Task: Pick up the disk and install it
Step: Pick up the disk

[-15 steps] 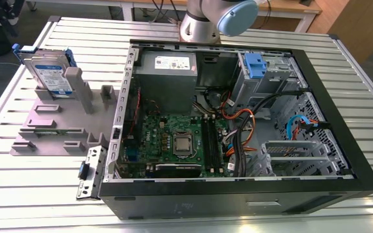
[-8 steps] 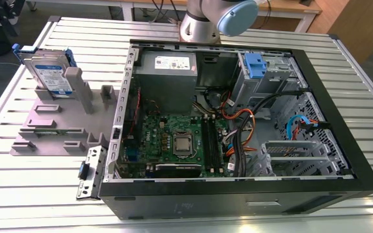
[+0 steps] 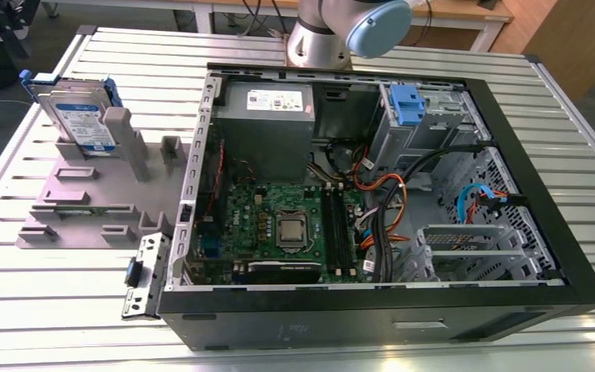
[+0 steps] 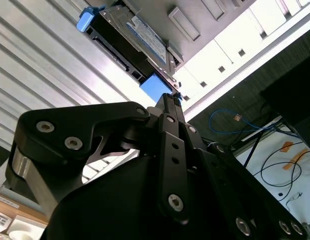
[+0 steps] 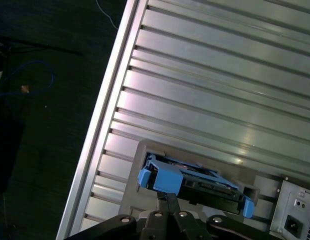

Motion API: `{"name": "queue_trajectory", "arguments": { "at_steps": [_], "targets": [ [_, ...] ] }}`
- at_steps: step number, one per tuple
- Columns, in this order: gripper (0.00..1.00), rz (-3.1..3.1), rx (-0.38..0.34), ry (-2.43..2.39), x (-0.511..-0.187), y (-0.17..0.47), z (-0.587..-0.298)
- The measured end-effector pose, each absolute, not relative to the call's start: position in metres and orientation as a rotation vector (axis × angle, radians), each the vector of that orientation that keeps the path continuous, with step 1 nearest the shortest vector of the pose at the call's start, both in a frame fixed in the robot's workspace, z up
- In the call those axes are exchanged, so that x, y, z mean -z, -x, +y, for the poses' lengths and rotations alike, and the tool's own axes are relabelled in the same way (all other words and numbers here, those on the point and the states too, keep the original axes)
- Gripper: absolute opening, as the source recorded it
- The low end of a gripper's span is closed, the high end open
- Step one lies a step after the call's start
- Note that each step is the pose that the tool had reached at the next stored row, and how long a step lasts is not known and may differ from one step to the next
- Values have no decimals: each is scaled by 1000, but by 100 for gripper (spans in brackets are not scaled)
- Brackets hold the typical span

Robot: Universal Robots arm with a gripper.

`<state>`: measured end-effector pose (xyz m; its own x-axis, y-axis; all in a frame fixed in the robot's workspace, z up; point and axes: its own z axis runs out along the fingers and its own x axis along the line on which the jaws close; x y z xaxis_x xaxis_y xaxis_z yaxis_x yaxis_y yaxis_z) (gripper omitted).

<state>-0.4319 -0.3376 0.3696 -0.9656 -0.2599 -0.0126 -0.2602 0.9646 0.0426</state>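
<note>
The disk (image 3: 75,116) stands upright on edge in a grey holder (image 3: 80,209) on the exterior view's left, its white-and-blue label facing out and its blue frame around it. In both wrist views I look down at it: the blue frame, and in the second also the silver body with label (image 4: 140,35). My gripper (image 4: 171,97) (image 5: 167,196) hangs above the disk, apart from it, lined up with one blue end of the frame. Its two black fingers lie pressed together, shut, with nothing between them.
An open black computer case (image 3: 576,263) lies on the slatted metal table (image 3: 29,310) beside the holder, with a grey power-supply box (image 3: 266,116), a motherboard (image 3: 276,217), cables and a blue latch (image 3: 406,105) at the drive bay. The table edge and the dark floor with cables (image 5: 25,85) lie beyond the disk.
</note>
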Motion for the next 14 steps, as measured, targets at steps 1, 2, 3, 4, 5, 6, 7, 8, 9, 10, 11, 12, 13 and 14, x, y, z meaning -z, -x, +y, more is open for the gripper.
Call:
{"name": "queue_trajectory", "arguments": {
  "at_steps": [1,2,3,4,5,6,7,8,9,10,11,12,13,14],
  "targets": [
    [11,3107,-69,411,-370,432,-338],
    [11,3107,-69,412,-370,432,-338],
    [11,3107,-69,412,-370,432,-338],
    [11,3107,-69,412,-370,432,-338],
    [11,3107,-69,412,-370,432,-338],
    [11,3107,-69,412,-370,432,-338],
    [11,3107,-69,413,-370,432,-338],
    [11,3107,-69,414,-370,432,-338],
    [11,3106,-69,419,-370,432,-338],
    [11,3105,-69,428,-370,432,-338],
    [11,3103,-69,441,-370,432,-338],
    [11,3101,-69,458,-370,432,-338],
    [11,3098,-69,477,-370,432,-338],
    [11,3095,-69,499,-370,432,-338]
  ]
}}
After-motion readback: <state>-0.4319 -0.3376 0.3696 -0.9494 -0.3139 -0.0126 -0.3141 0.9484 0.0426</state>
